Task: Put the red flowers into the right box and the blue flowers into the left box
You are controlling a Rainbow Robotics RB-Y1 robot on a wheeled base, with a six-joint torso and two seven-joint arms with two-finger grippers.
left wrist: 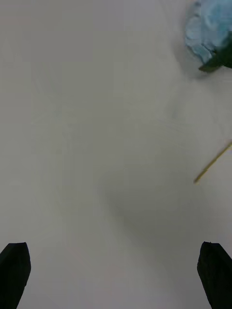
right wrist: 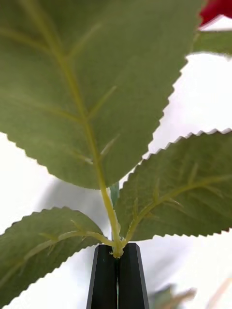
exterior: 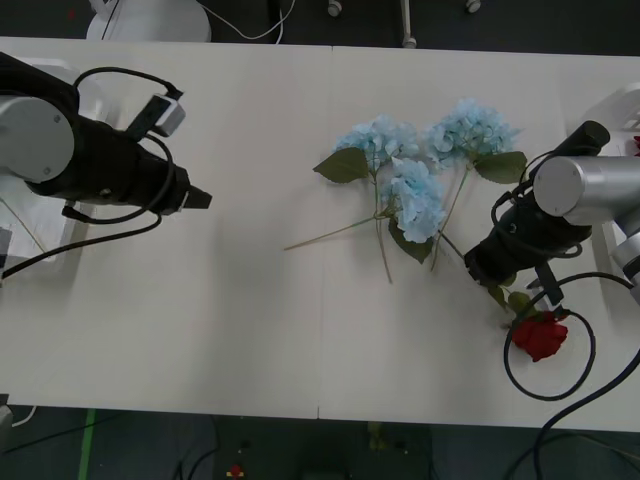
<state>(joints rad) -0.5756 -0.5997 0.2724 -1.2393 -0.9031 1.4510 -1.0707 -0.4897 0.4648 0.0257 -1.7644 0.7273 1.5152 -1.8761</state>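
While the right gripper [right wrist: 116,251] has its 2 black fingers [right wrist: 133,275] shut on a green stem at its leaf joint, 1 red rose [exterior: 540,336] hangs at the table's [exterior: 250,330] 4 o'clock, head just beyond the wrist.

Item 1, red flowers: 1 in hand, not yet boxed. A sliver of red sits at the front view's far right edge, perhaps in the right box [exterior: 622,108]; contents cannot be told.

Item 2, blue flowers [exterior: 415,195]: 3 heads clustered at 2 o'clock, stems trailing toward centre, untouched. Left box: not identifiable.

Item 3, left gripper [left wrist: 116,275]: fingers spread wide, empty, hovering over bare table at 9 o'clock, well apart from the blue cluster.

Pose: right arm reaches in from 3 o'clock, wrist angled down toward centre; left arm extends from 9 o'clock, pointing right.

Judgement: task at most about half done; delivery of this rose plus 3 blue heads pending.
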